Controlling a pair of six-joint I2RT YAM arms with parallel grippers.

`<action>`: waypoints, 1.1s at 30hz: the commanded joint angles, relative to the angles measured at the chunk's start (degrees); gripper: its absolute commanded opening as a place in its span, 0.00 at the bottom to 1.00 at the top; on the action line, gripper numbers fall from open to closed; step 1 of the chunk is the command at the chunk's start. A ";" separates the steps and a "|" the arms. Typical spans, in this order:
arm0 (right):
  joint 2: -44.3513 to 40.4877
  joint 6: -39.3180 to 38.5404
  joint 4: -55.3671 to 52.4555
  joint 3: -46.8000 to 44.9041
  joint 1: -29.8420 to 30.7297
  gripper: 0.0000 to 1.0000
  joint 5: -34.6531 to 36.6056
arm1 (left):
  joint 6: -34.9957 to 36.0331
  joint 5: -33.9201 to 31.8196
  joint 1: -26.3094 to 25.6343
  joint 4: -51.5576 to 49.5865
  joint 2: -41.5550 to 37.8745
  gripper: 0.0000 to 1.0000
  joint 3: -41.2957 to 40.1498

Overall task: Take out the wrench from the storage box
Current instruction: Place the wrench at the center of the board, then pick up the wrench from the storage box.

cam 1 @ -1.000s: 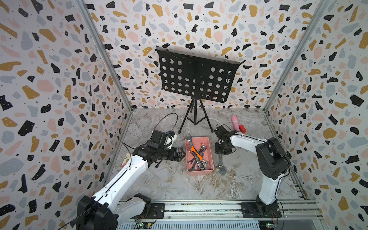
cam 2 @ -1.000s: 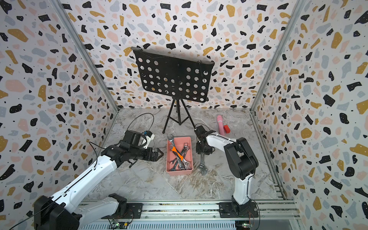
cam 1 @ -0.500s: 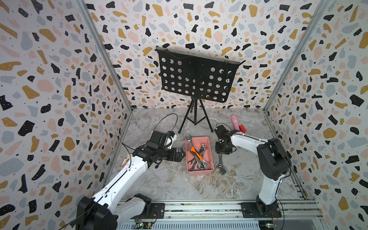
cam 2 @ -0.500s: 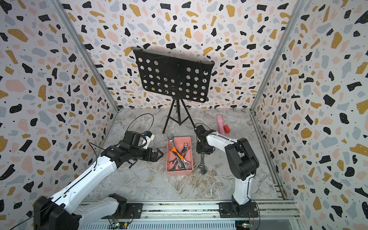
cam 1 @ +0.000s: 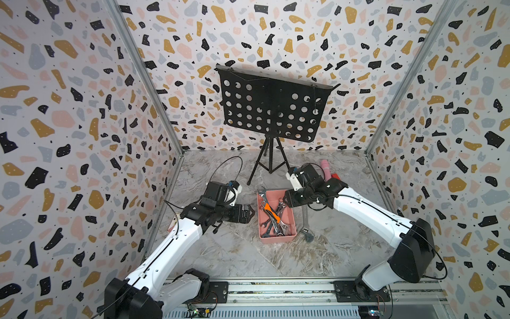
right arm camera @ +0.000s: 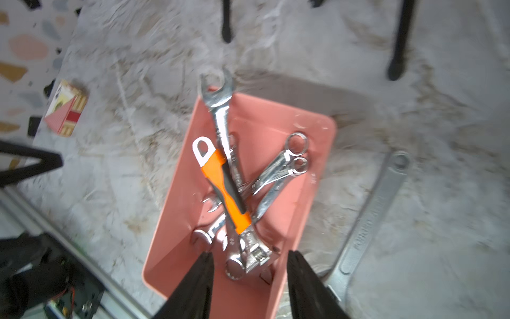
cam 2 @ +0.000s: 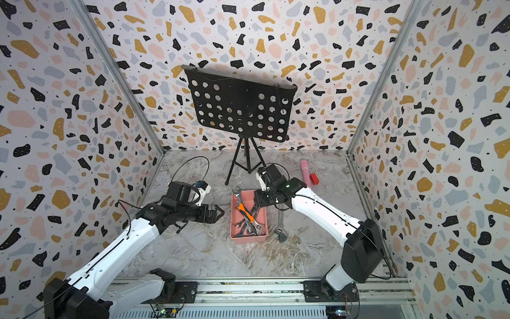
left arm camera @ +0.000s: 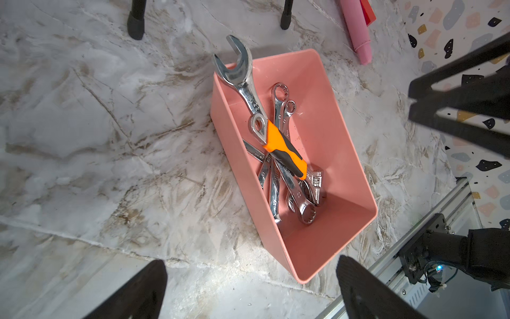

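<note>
Plainly, our orange-handled adjustable wrench [right arm camera: 225, 190] lies atop a pile of spanners [right arm camera: 278, 171] in the storage box [right arm camera: 176, 210]. It sits below and just left of the right gripper [right arm camera: 250, 254], whose fingers stand apart, clamping nothing. A large steel wrench [cam 1: 305, 221] lies just right of the box. Our left gripper [cam 1: 249, 216], spread wide, hovers just left; bare marble tabletop [cam 1: 248, 262] lies nearer.

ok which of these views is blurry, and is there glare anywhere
Right wrist view: soft and smeared throughout, the orange-handled adjustable wrench bleached white at its hang hole. Left wrist view: sharp, with glare on the big open-end wrench and pale patches on the marble tabletop. Both top views: crisp, but wall corners splay outward, wide-angle distortion.
</note>
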 commanded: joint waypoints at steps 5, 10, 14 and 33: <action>7.00 -8.47 4.38 1.31 3.55 0.52 -1.99 | 0.23 -0.23 0.46 0.22 -2.21 1.00 0.02; 11.24 -12.50 5.78 2.04 4.06 0.52 -1.97 | -0.06 0.40 0.59 0.18 -2.59 1.00 -0.53; 13.75 -12.65 6.93 2.32 4.28 0.52 -3.34 | -0.20 0.79 0.65 0.29 -2.34 1.00 -0.49; 16.13 -11.77 7.30 3.30 4.37 0.23 -2.42 | -0.12 1.15 0.68 0.30 -2.94 1.00 -1.46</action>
